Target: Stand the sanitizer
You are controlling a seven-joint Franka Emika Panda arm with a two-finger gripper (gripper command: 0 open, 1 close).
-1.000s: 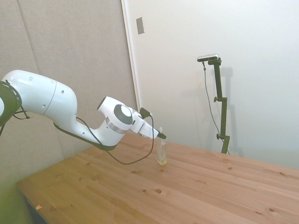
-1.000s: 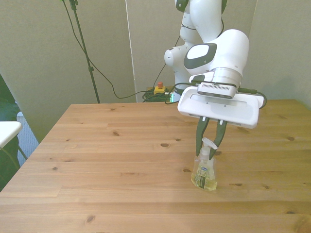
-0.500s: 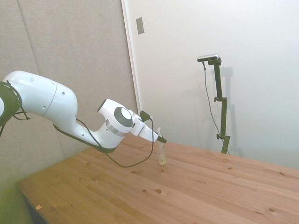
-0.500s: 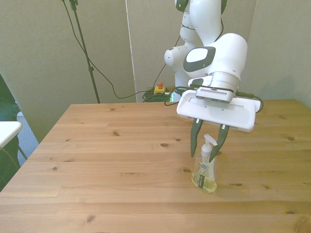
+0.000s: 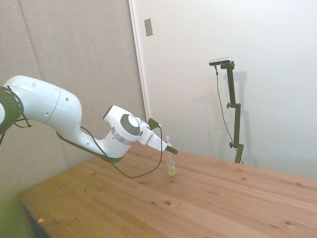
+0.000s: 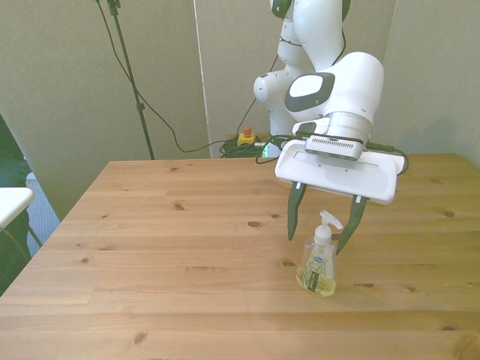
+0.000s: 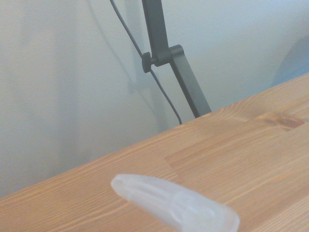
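Sanitizer [image 6: 316, 264] upright on table [image 6: 165, 247], yellowish liquid low inside, between spread fingers of hand [image 6: 321, 229].

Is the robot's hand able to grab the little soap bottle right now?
Probably yes. The hand is open with one finger on each side of the sanitizer, which stands upright on the table. Nothing else is between them.

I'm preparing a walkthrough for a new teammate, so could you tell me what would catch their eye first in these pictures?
First, the big white arm reaching over the wooden table, its gripper open. Right between the spread fingers stands the sanitizer, upright on the table toward the front view's right, with neither finger touching it.
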